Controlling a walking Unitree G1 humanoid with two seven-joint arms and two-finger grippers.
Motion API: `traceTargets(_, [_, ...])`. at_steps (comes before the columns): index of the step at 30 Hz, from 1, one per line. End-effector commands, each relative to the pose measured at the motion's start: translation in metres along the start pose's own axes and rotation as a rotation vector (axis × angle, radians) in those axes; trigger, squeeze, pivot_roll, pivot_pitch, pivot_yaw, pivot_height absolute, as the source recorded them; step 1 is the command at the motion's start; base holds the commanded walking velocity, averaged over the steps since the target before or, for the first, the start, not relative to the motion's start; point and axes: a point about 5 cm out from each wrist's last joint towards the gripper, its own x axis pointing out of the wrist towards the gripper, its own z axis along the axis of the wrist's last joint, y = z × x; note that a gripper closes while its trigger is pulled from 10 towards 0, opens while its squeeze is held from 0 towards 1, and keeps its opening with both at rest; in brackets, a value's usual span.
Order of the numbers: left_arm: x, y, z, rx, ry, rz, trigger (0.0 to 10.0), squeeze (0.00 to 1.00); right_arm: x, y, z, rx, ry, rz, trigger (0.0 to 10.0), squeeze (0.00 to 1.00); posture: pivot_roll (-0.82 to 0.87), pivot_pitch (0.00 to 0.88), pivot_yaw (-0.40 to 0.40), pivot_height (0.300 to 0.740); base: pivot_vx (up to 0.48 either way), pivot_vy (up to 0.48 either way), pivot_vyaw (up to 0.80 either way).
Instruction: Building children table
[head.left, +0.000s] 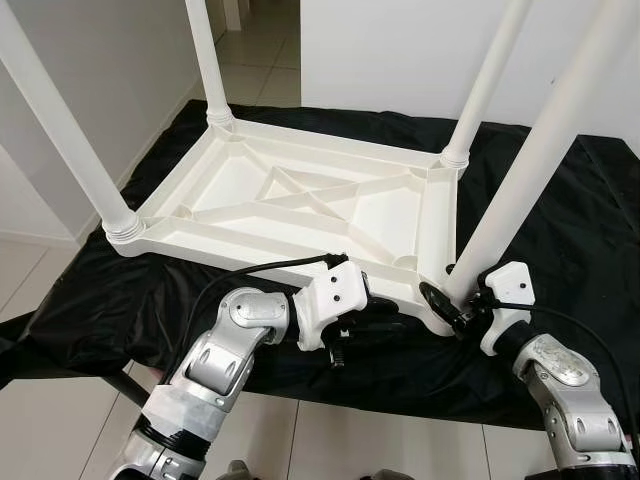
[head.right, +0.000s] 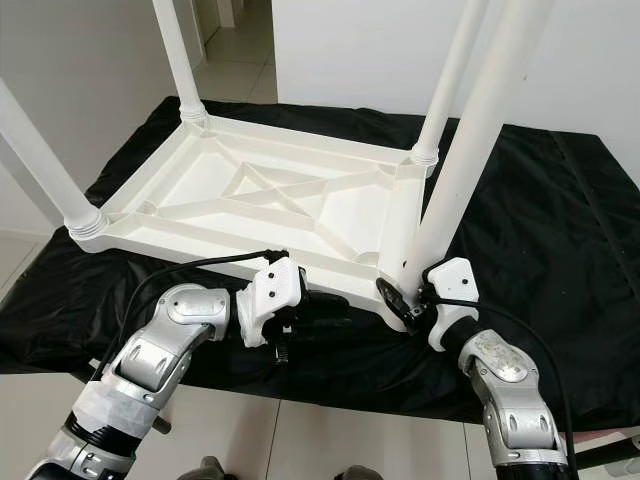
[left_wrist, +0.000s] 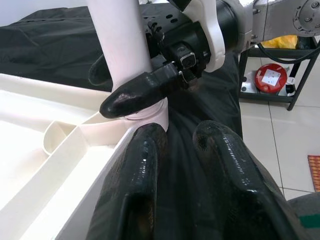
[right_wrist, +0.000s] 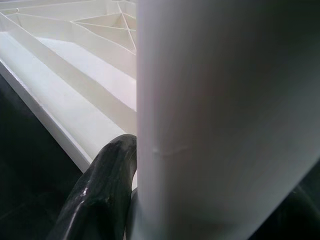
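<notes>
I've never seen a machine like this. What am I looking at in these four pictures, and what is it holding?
It is a two-armed humanoid robot. The two wide pictures come from cameras in its head; the two close ones from cameras on each wrist. A white children's table lies upside down on a black cloth, legs pointing up. The right claw grips the base of the nearest leg; that leg looms large in the right wrist picture. The left claw rests by the table's near edge, fingers close together, holding nothing.

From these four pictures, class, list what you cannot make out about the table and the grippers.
- Tops of the four legs: cut off by the head views' upper edge.
- Near-right leg base: covered by the right gripper.
- Left gripper fingertips: black against the black cloth.
- Tabletop upper face: turned down onto the cloth.
</notes>
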Motion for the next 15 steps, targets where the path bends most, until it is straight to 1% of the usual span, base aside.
traceTargets(1, [0.0,-0.001,0.001,0.002,0.008,0.004,10.0,0.0,-0.002,0.002,-0.004,0.017,0.012,0.007,0.0,0.0,-0.01,0.0,-0.004,0.74,0.0,0.0,0.0])
traceTargets(3, [0.001,-0.001,0.001,0.001,0.012,0.009,10.0,0.0,-0.003,0.005,-0.005,0.043,-0.005,-0.028,0.0,0.0,-0.01,0.003,-0.004,0.74,0.0,0.0,0.0])
traceTargets(4, [0.001,-0.001,0.001,-0.001,0.013,0.011,10.0,0.0,-0.003,0.007,-0.005,0.065,-0.011,-0.067,10.0,0.0,-0.01,0.005,-0.004,0.74,0.0,0.0,0.0])
traceTargets(5, [0.0,-0.001,0.001,-0.002,0.013,0.012,10.0,0.0,-0.003,0.008,-0.005,0.08,-0.015,-0.095,10.0,0.0,-0.01,0.005,-0.004,0.74,0.0,0.0,0.0])
traceTargets(6, [0.0,-0.001,0.001,-0.002,0.013,0.012,10.0,0.0,-0.003,0.008,-0.005,0.08,-0.015,-0.095,10.0,0.0,-0.01,0.005,-0.004,0.74,0.0,0.0,0.0])
traceTargets(9, [0.0,0.0,0.001,-0.006,0.016,0.025,10.0,0.0,-0.004,0.01,-0.005,0.116,-0.021,-0.205,10.0,0.0,-0.01,0.008,-0.003,0.74,0.0,0.0,0.0])
traceTargets(10, [0.0,0.0,0.001,-0.006,0.016,0.025,10.0,0.0,-0.004,0.01,-0.005,0.116,-0.021,-0.205,10.0,0.0,-0.01,0.008,-0.003,0.74,0.0,0.0,0.0])
traceTargets(12, [-0.001,0.001,0.0,-0.007,0.023,0.032,10.0,0.0,-0.004,0.012,-0.005,0.132,-0.021,-0.278,10.0,0.0,-0.02,0.01,-0.001,0.74,0.0,0.0,0.0])
traceTargets(13, [-0.001,0.002,-0.001,-0.005,0.031,0.035,10.0,0.0,-0.003,0.013,-0.005,0.141,-0.025,-0.298,10.0,0.0,-0.02,0.012,0.003,0.74,0.0,0.0,0.0])
traceTargets(15, [-0.001,0.002,-0.001,-0.005,0.031,0.035,10.0,0.0,-0.003,0.013,-0.005,0.141,-0.025,-0.298,10.0,0.0,-0.02,0.012,0.003,0.74,0.0,0.0,0.0])
